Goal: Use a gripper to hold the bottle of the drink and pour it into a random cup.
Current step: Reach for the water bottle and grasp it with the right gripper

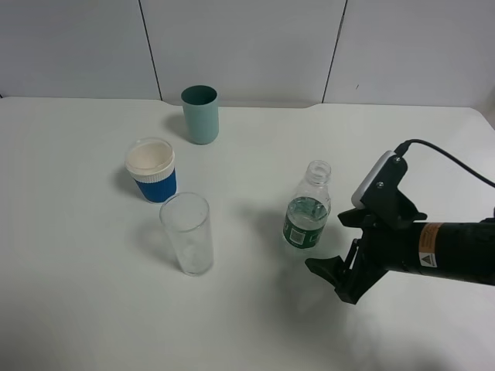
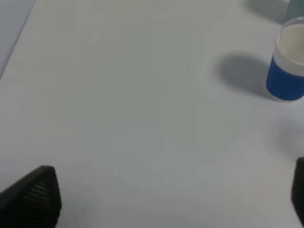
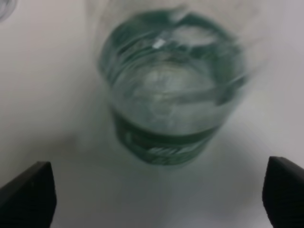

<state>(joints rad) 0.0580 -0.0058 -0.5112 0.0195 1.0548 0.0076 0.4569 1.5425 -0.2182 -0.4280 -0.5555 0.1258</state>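
Note:
The bottle of the drink (image 1: pixel 308 207) stands upright and uncapped right of the table's middle, clear with a dark green label. In the right wrist view the bottle (image 3: pixel 173 95) looms blurred just ahead of the jaws, not between them. My right gripper (image 1: pixel 331 243) hovers open just right of and in front of it; in its own wrist view the gripper (image 3: pixel 156 199) holds nothing. The cup (image 1: pixel 187 233), a tall clear glass, stands left of the bottle. My left gripper (image 2: pixel 166 199) is open over bare table and is absent from the exterior high view.
A blue cup with a white rim (image 1: pixel 151 170) sits behind the glass and shows in the left wrist view (image 2: pixel 287 66). A teal cup (image 1: pixel 200 114) stands farther back. The white table (image 1: pixel 77 309) ends at a back wall.

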